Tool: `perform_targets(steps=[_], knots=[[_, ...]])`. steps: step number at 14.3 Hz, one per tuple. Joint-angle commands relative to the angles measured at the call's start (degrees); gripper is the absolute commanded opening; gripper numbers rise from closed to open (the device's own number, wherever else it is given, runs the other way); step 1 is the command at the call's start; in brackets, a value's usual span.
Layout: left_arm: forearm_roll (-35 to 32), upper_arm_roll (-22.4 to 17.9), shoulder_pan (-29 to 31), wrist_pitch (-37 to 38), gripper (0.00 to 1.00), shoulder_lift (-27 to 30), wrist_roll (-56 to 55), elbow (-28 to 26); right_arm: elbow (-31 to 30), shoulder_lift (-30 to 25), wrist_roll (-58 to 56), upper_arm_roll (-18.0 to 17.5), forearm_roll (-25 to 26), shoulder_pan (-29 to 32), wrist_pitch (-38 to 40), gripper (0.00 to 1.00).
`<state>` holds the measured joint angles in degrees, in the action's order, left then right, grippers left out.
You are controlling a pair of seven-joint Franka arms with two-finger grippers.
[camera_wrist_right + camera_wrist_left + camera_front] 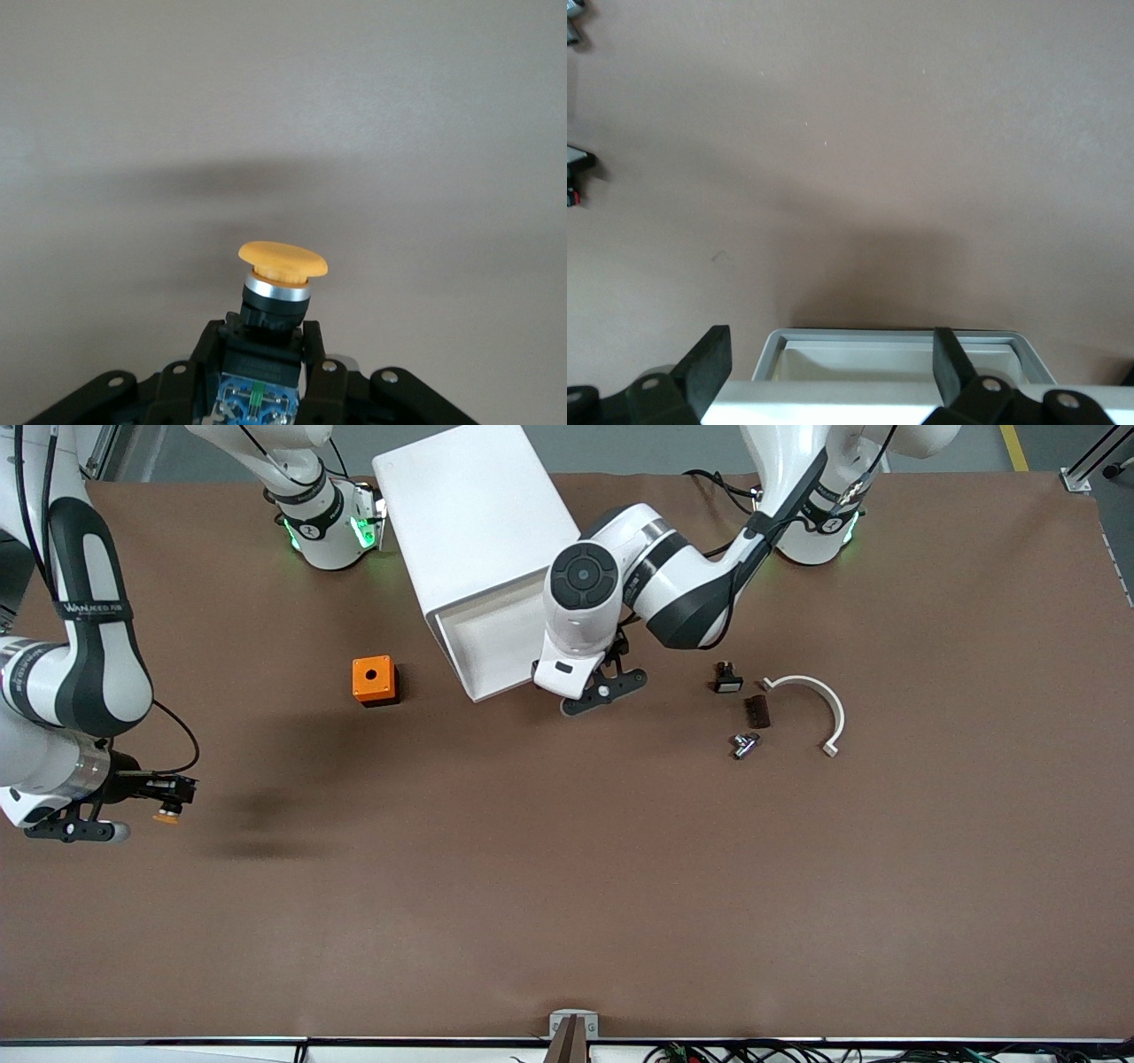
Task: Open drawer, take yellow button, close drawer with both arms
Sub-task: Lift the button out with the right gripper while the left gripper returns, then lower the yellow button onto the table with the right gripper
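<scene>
Front view, drawer: drawer point(496, 646) stands pulled out of the white cabinet point(474, 509), its open tray empty, its front lip toward the camera.
Front view, left gripper: left gripper point(605, 688) hangs at the drawer's front corner, at about 4 o'clock from the tray's middle, jaws spread with nothing between them; this is the arm nearer the drawer, so the push to close looks like its job.
Front view, push line: drawer's long axis runs from about 5 o'clock up to 11 o'clock into the cabinet; nothing lies between gripper and lip.
Front view, right gripper: right gripper point(164, 802) is over bare table at the right arm's end, clamped on the button point(166, 814), well apart from the drawer.
Front view, bystanders: orange box point(374, 680) sits beside the drawer toward the right arm's end; switch part point(728, 679), dark block point(757, 711), metal fitting point(744, 744) and white curved clamp point(811, 708) lie toward the left arm's end, off the push line.
Left wrist view: fingers point(709, 367) straddle the drawer's rim point(895, 338), wide apart, tray interior bare.
Right wrist view: fingers point(312, 359) closed on the button's black body point(266, 350), orange cap point(283, 258) pointing away from the wrist.
</scene>
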<state>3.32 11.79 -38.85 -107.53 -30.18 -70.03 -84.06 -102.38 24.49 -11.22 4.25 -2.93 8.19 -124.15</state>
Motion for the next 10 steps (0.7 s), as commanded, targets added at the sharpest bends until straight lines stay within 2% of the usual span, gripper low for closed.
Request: perform_targets(steps=[1,3,8,10], knots=[[-1.3,-0.2,-1.8,-0.8,1.00,-0.1,-1.5,0.0,-5.5,-0.1,-3.9,-1.2,-0.6,1.3,-8.2,0.00],[-0.7,-0.2,-2.6,-0.8,1.00,-0.1,-1.6,0.0,-8.4,0.7,-5.6,-1.2,-0.7,1.8,-13.0,0.00],[0.9,-0.1,-4.4,-2.3,1.00,-0.2,-4.3,0.0,-8.5,4.7,-9.0,-1.6,-0.8,3.5,-16.8,0.00],[3.1,-0.1,-5.0,-2.9,1.00,-0.2,-4.4,-0.4,-8.7,7.0,-9.3,-1.6,-2.8,3.5,-19.8,0.00]])
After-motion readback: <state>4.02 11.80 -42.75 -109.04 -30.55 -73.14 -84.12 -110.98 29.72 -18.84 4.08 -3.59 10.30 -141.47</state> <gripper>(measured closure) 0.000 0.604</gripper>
